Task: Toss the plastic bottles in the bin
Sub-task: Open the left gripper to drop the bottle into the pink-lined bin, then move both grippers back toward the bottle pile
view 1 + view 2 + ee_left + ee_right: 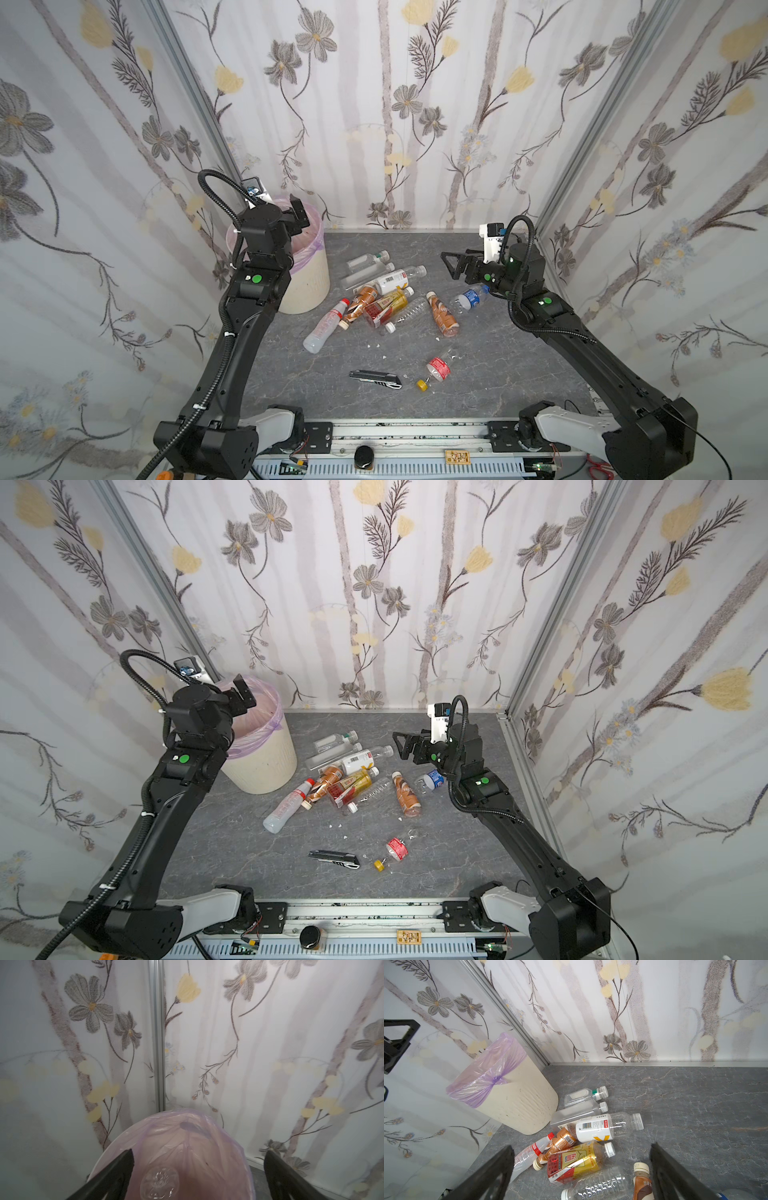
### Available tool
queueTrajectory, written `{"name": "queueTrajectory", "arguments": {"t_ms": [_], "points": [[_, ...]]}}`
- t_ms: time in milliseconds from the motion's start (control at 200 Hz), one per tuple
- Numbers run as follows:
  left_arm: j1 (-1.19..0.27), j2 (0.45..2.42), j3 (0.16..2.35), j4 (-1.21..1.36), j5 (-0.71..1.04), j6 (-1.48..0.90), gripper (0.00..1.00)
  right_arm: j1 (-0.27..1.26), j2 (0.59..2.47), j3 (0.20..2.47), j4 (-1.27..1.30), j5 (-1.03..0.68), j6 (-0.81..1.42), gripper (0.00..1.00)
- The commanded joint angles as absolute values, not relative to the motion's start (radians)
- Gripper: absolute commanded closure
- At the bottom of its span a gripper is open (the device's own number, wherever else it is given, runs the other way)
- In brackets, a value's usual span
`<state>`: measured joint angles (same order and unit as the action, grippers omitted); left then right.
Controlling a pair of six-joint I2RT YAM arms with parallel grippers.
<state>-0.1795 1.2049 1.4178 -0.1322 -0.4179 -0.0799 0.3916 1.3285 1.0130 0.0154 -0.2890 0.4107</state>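
- Our left gripper (198,1151) hangs spread over the bin (108,1147), so the clear bottle (159,1182) beneath it lands inside.
- Our right gripper (581,1146) hovers spread, with the bottles (575,1159) just below it, ready to pick.

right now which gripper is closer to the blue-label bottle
Right. The right gripper hovers close by the blue-label bottle; the left gripper is far off, over the bin.

low in the frame the left gripper (199,1154) held its black fingers (116,1172) wide apart over the bin (99,1164), a clear bottle (159,1182) showing base-on between them against the pink liner (187,1130), with the floral wall (270,1053) and metal post (158,1032) above.
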Motion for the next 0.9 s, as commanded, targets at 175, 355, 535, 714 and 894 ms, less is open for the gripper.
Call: {"name": "queueTrajectory", "arguments": {"t_ms": [175,355,535,714,894], "points": [[-0.382,1.143,1.559,-0.055,-0.352,-0.082,0.0,0.418,1.385,1.003,0.097,-0.275,0.456,0.0],[-0.502,1.138,1.454,-0.054,-0.242,-0.21,0.0,0.434,1.463,1.033,0.053,-0.203,0.459,0.0],[-0.596,1.163,1.288,-0.048,-0.148,-0.37,0.0,0.435,1.564,1.045,0.045,-0.176,0.502,0.0],[-0.642,1.177,1.12,-0.024,-0.144,-0.482,0.0,0.436,1.689,1.051,0.097,-0.19,0.542,0.0],[-0.661,1.187,0.959,0.041,-0.101,-0.62,0.0,0.435,1.816,1.112,0.112,-0.201,0.59,0.0]]}}
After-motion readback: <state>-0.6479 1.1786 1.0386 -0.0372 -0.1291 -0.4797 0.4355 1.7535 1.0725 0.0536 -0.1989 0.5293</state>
